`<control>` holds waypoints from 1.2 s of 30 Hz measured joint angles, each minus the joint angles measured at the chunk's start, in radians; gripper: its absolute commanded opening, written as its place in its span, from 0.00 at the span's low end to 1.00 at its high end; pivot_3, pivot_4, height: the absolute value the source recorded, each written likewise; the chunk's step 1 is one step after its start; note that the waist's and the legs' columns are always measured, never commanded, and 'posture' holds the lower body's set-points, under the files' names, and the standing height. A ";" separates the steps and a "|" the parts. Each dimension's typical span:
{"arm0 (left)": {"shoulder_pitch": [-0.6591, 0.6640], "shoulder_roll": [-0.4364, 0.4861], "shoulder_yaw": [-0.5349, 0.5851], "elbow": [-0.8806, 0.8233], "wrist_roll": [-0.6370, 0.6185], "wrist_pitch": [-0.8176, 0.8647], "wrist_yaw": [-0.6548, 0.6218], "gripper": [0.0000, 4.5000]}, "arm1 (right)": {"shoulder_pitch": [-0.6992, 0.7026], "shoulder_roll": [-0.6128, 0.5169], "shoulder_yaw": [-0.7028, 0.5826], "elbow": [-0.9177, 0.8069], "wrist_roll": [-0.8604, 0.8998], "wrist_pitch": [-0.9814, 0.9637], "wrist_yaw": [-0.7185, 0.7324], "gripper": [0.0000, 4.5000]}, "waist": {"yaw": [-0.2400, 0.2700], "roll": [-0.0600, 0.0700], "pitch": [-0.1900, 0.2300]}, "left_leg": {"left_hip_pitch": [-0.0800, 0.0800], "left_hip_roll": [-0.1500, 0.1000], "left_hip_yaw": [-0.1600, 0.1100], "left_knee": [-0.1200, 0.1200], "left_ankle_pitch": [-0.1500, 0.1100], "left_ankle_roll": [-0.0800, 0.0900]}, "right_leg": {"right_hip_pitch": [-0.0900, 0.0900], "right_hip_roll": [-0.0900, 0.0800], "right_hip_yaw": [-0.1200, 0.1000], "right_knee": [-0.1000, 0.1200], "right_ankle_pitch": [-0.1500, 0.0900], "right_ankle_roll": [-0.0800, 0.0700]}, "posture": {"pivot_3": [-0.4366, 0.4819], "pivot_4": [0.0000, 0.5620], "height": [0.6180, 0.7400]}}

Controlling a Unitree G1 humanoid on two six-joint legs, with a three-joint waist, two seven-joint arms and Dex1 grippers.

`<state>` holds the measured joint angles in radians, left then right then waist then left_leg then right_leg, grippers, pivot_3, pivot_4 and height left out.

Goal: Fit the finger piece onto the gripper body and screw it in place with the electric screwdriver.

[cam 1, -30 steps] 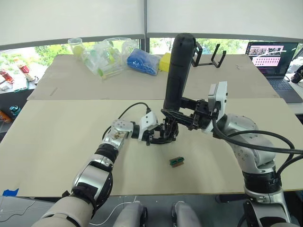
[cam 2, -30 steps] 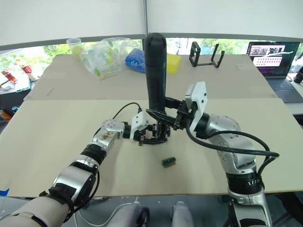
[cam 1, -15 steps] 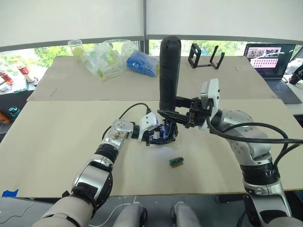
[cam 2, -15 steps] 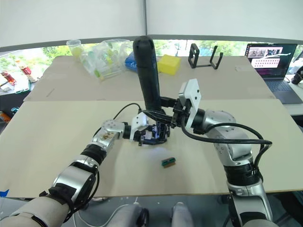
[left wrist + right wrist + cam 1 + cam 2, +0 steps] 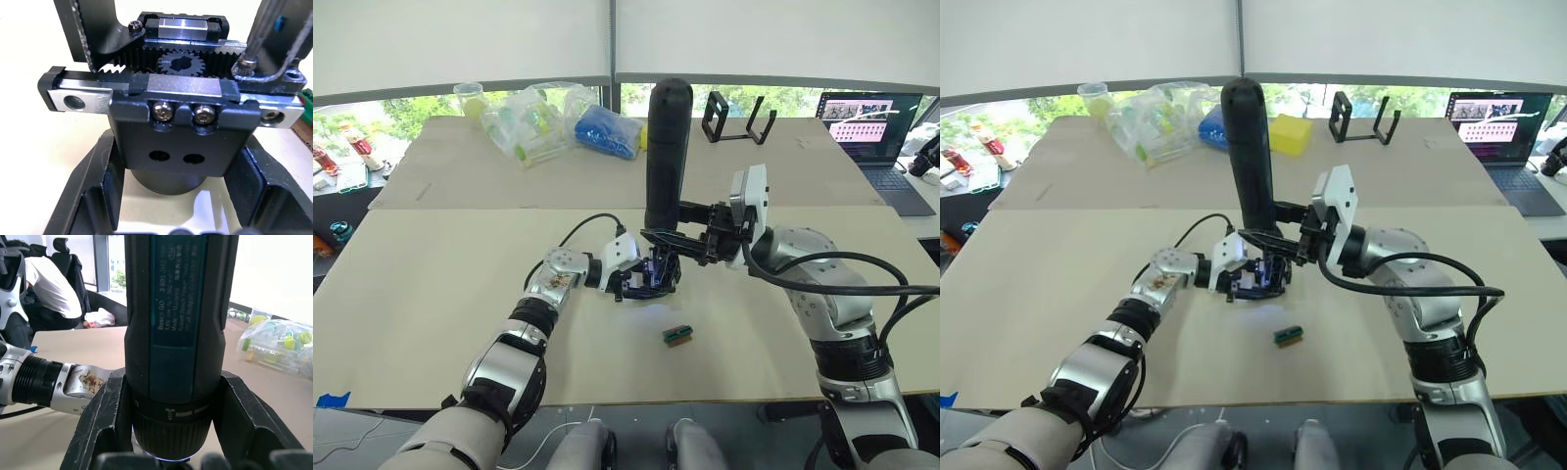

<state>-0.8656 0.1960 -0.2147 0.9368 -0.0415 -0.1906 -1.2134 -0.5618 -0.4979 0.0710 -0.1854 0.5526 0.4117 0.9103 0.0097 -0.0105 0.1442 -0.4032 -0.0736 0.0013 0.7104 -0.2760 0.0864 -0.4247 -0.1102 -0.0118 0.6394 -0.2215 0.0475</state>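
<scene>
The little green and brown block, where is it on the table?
The green-and-brown block lies on the near table, toward the robot's right of the gripper body and nearer the robot, below the upright electric screwdriver.

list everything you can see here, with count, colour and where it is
gripper body: 1, black with silver rails, near table, held in left gripper
electric screwdriver: 1, black, upright over the gripper body, bit on a screw
small block: 1, green and brown, near table, in front of the gripper body
plastic bags: several, clear, one blue, far table left
sponge block: 1, yellow, far table
bracket stand: 1, black, far table
laptop: 1, dark, far right
person: 1, white shirt, seated in background
left gripper: 1, black fingers
right gripper: 1, black fingers
</scene>
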 measured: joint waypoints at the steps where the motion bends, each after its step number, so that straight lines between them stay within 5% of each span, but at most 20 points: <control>1: 0.000 0.000 0.000 0.000 0.000 0.000 0.000 0.51 | 0.001 0.000 0.000 0.000 0.000 -0.001 0.000 0.42 | 0.000 0.000 0.000 | 0.000 0.000 0.000 0.000 0.000 0.000 | 0.000 0.000 0.000 0.000 0.000 0.000 | 0.48 0.27 1.00; 33: 0.000 0.001 0.013 -0.003 0.001 -0.006 0.000 0.51 | -0.092 0.046 -0.108 -0.126 0.142 0.053 -0.088 0.42 | 0.001 0.000 0.000 | -0.013 -0.001 0.001 0.000 0.001 -0.002 | -0.013 -0.001 0.000 0.002 0.000 0.000 | 0.48 0.27 1.00; 36: 0.001 0.010 0.015 -0.005 0.003 0.013 -0.001 0.85 | -0.090 0.048 -0.110 -0.141 0.189 0.093 -0.098 0.42 | 0.000 0.000 0.000 | -0.013 -0.001 0.001 0.000 0.001 -0.002 | -0.014 -0.001 0.000 0.002 0.000 0.000 | 0.48 0.27 1.00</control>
<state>-0.8645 0.2057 -0.1999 0.9321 -0.0382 -0.1777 -1.2143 -0.6518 -0.4499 -0.0389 -0.3261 0.7412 0.5045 0.8123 0.0098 -0.0106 0.1443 -0.4159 -0.0744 0.0023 0.7106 -0.2749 0.0847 -0.4383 -0.1111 -0.0115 0.6413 -0.2214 0.0475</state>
